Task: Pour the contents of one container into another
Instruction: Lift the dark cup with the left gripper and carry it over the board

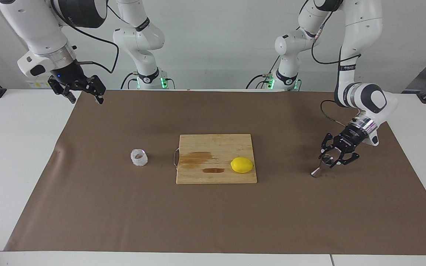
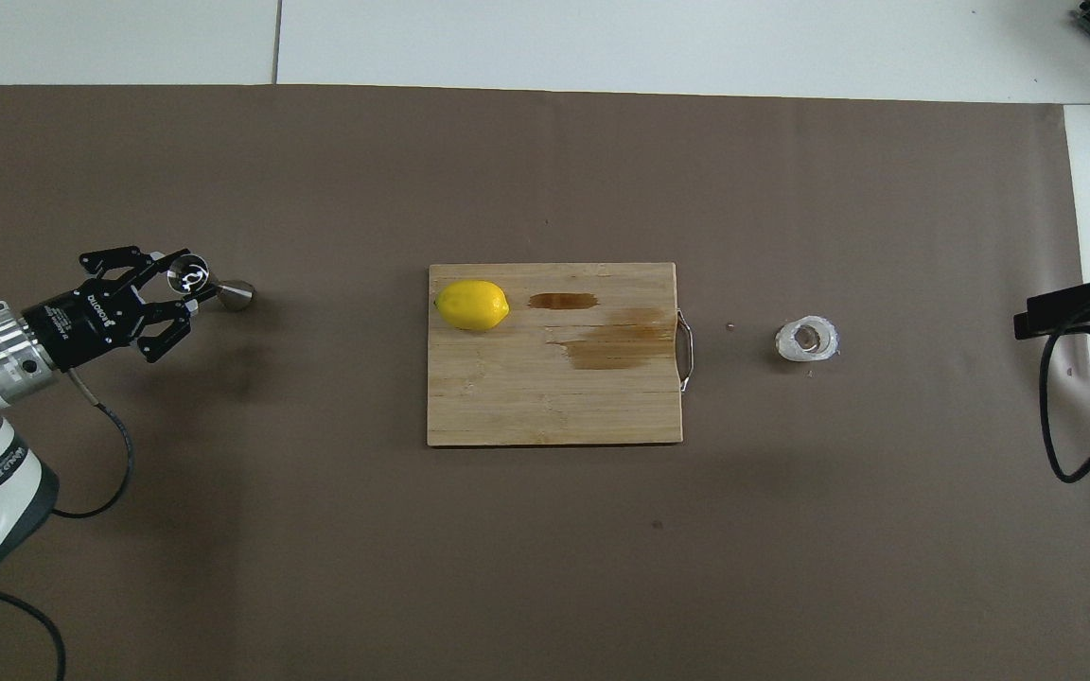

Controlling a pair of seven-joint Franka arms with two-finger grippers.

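Two Franka arms at a white table (image 1: 17, 147) covered by a brown mat (image 1: 213, 214). The left gripper (image 1: 327, 159) is low over the mat near the left arm's end of the table, its fingers closed narrow on the upper cone of the steel jigger (image 1: 319, 166). The jigger stands upright, with its lower cone resting on the mat and its open mouth caught between the fingertips; in the overhead view the mouth (image 2: 188, 275) shows as a bright ring at the gripper's tip (image 2: 184, 280).

The glass cup (image 1: 139, 157), squat, whitish and bumpy-walled, stands upright on the mat toward the right arm's end, just beside the handle end of the cutting board (image 1: 216, 142) and apart from it. Its open mouth shows from overhead (image 2: 807, 340).

The wooden cutting board lies near the mat's centre, between cup and jigger. A lemon (image 1: 242, 164) lies on the board near the edge that faces the left arm's end; two dark wet stains (image 1: 197, 158) mark the board between the lemon and the handle.

The right gripper (image 1: 84, 95) waits raised above the right arm's end of the mat, fingers spread wide and empty, well apart from the cup.
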